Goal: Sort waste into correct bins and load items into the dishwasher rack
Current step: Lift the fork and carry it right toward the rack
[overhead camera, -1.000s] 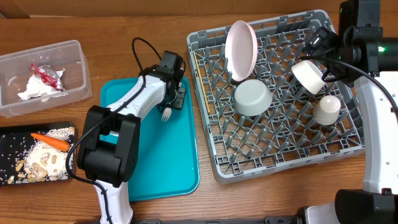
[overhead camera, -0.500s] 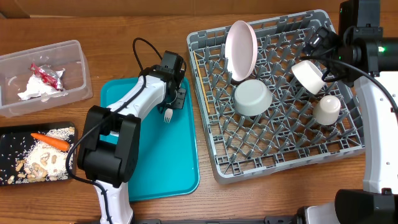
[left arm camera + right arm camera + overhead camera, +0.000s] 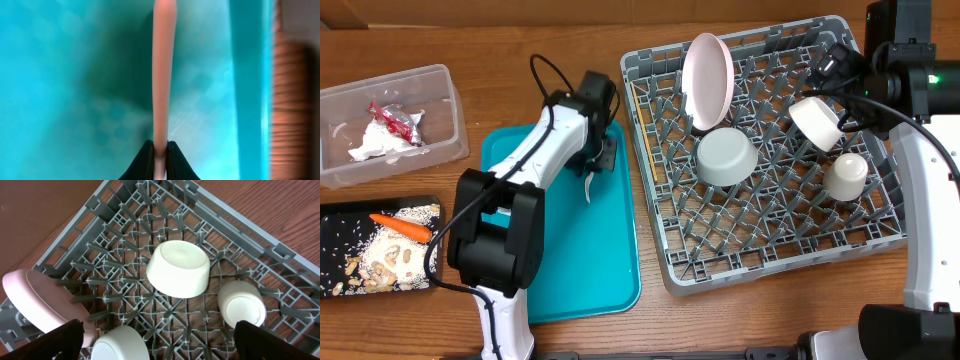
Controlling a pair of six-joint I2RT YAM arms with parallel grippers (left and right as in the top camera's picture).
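My left gripper (image 3: 598, 160) hangs over the teal tray, shut on the handle of the white fork (image 3: 588, 187). In the left wrist view the fork's handle (image 3: 163, 75) runs straight up from between the closed jaws of the left gripper (image 3: 160, 146). The grey dishwasher rack (image 3: 660, 250) holds an upright pink plate (image 3: 708, 75), a grey bowl (image 3: 726, 157), a whitish bowl (image 3: 815, 122) and a white cup (image 3: 844, 175). A thin wooden stick (image 3: 642, 118) lies along the rack's left side. My right gripper (image 3: 160, 350) is wide open above the rack, holding nothing.
The clear tub (image 3: 440, 95) at far left holds a crumpled napkin (image 3: 378, 147) and a red foil wrapper (image 3: 395, 120). The black tray (image 3: 335, 225) below it holds a carrot (image 3: 402, 227) and beige scraps (image 3: 385, 258). The teal tray (image 3: 580, 260) lies between bins and rack.
The left jaws have closed on the fork's handle, and the wrist has shifted slightly toward the back left, tilting the fork. The right arm has not moved.
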